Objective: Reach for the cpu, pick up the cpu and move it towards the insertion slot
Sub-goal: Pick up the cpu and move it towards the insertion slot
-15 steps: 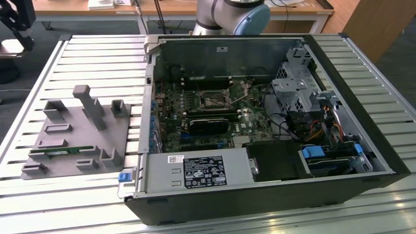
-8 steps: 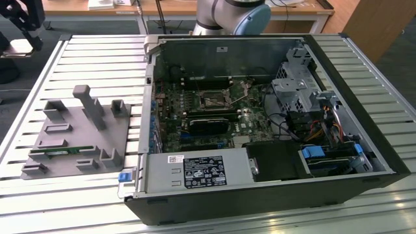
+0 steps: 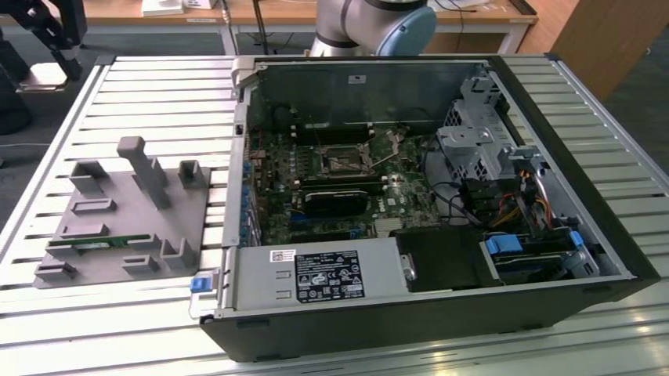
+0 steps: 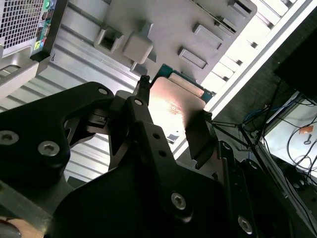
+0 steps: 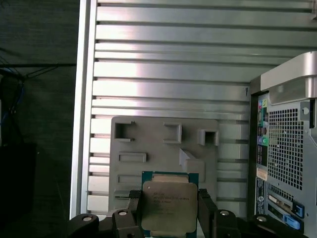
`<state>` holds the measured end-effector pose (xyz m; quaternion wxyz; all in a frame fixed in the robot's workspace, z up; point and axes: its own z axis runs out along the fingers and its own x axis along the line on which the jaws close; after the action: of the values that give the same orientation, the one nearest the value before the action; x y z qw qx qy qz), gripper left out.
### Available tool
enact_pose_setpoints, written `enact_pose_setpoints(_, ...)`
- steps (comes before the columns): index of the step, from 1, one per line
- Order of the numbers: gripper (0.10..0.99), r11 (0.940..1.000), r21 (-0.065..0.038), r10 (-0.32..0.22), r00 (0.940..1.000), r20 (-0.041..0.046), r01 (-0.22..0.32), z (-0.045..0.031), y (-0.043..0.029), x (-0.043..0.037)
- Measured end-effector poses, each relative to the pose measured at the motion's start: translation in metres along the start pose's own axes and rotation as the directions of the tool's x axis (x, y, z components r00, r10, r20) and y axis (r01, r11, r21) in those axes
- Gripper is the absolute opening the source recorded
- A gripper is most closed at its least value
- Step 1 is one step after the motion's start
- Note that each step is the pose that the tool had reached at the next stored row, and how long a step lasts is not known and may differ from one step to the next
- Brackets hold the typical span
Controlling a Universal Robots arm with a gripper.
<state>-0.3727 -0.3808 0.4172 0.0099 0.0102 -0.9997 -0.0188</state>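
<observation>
Cpu: flat square chip with a silvery top and green rim, clamped between the gripper fingers by two opposite edges. Its metal face shows in both wrist views. It hangs clear of everything beneath.

Step in hand: carrying the cpu to the slot, judged well short of done. The slot is inside the case, and the gripper is over the block outside it.

Handling: keep the chip level and the clamp light but steady, since the hold is on thin edges only. Travel high enough to pass the case wall, and square the chip to the slot's frame before coming low.

Surroundings:
- Block: grey, with raised posts and pockets, below and just beyond the fingertips. It rests on the table.
- Table: slatted metal.
- Stick: green memory, lying on the block.
- Case: open computer beside the block. Its wall stands between gripper and slot.
- Cables: inside the case, off to one side of the slot.
</observation>
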Motion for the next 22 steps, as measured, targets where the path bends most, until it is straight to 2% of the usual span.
enact_pose_setpoints(22,0.541,1.0000,0.000,0.000,1.0000,-0.0001,0.000,-0.0006,-0.0001,-0.0328)
